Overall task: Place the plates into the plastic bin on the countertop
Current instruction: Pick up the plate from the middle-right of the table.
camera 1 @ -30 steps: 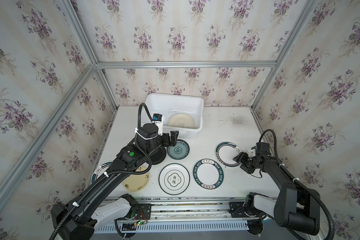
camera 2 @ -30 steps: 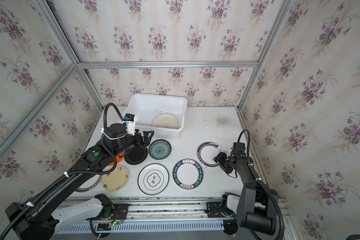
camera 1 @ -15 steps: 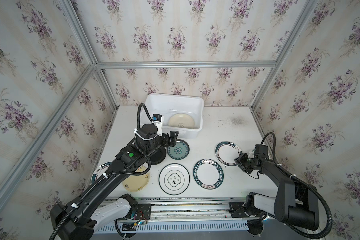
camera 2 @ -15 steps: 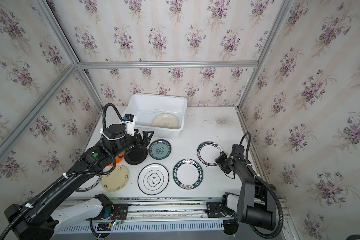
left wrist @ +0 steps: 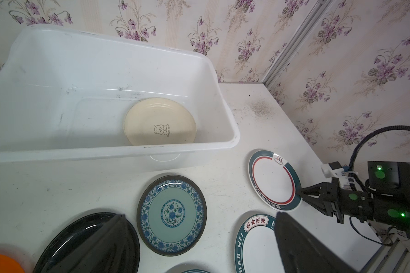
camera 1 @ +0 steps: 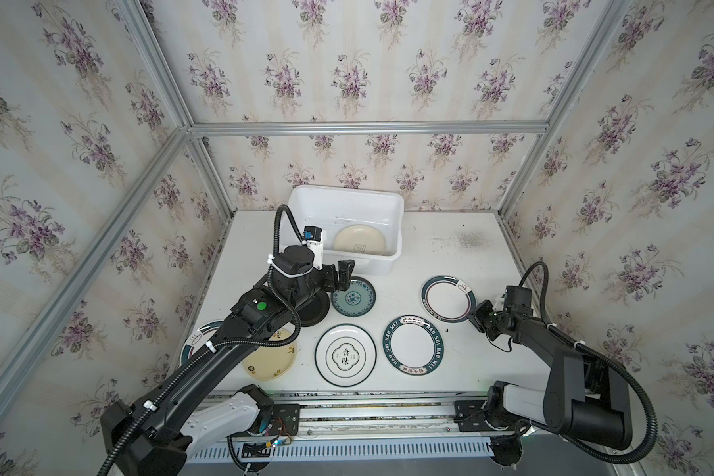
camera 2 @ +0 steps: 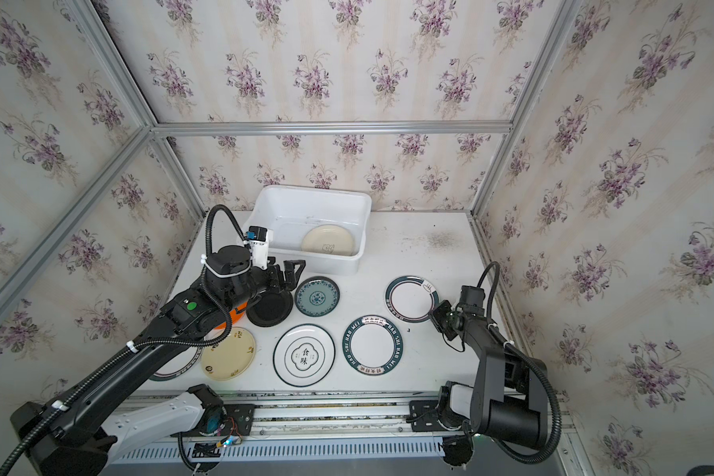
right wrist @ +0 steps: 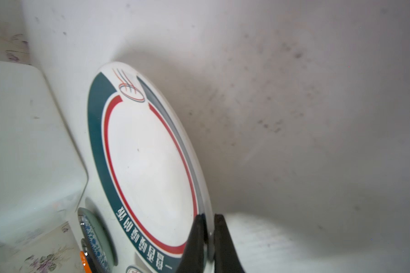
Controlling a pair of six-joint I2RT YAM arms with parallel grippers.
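My right gripper (right wrist: 209,216) is shut on the rim of a white plate with a teal and red band (right wrist: 149,153), which lies at the right of the countertop (camera 1: 450,247); both top views show the gripper (camera 1: 477,317) at that plate's (camera 1: 447,297) edge. The left gripper (left wrist: 200,214) hangs open and empty above a teal-patterned plate (left wrist: 172,214) and a black plate (left wrist: 81,238), just in front of the plastic bin (camera 1: 347,193). A cream plate (camera 1: 359,245) lies inside the bin.
More plates lie along the front: a lettered teal-rimmed one (camera 1: 413,344), a white one with characters (camera 1: 345,355), a cream one (camera 1: 271,360) and a teal-rimmed one (camera 1: 194,342) partly under the left arm. An orange plate (camera 2: 236,317) peeks out beneath that arm. Papered walls enclose three sides.
The right jaws have closed onto the rim of the teal-and-red-banded plate, and that arm's elbow has sunk a little. The left arm has hardly moved.
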